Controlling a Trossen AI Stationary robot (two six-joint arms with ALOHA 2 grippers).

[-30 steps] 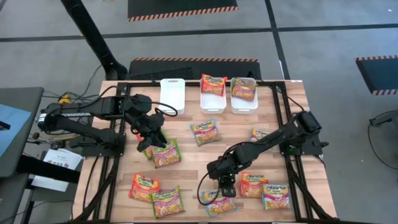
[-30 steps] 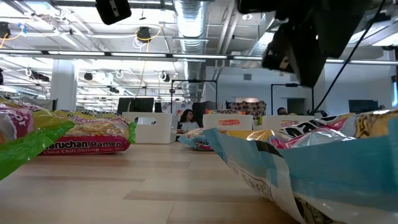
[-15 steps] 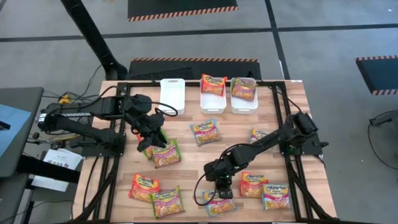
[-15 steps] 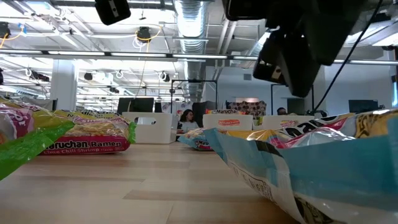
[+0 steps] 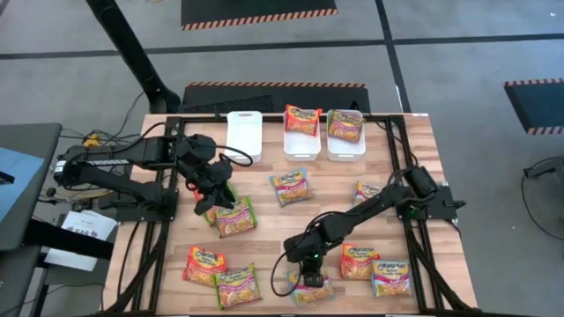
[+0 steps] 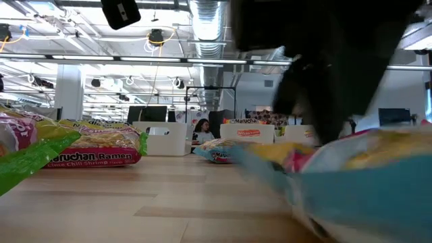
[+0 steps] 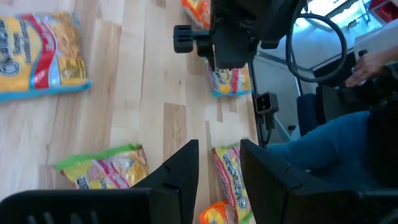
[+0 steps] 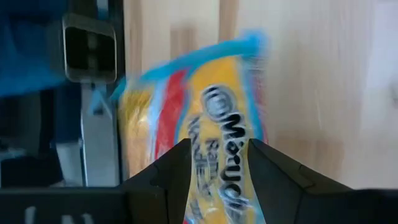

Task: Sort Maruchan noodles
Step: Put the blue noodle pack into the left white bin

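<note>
Several Maruchan packets lie flat on the wooden table. My right gripper is down at the table's near edge, over a blue-edged packet. In the right wrist view its open fingers stand astride that packet. In the low view the packet is a blur. My left gripper is open and hovers at the table's left, beside a green-edged packet, touching nothing. One packet lies in the middle white bin and another in the right bin. My right gripper comes at the blue-edged packet from above, pointing down, one open finger on each side of its logo band. The packet lies flat on the table. The fingers themselves hide where the tips meet it.
Three white bins stand in a row at the far edge; the left one holds nothing. Loose packets lie at mid table, to the right, near right and near left. Black frame rails run along both sides.
My right gripper has moved toward the table's near edge and a little left, and has come down over the blue-edged packet. In the low view that packet was sharp and is now blurred and shifted. My left gripper has kept still.
</note>
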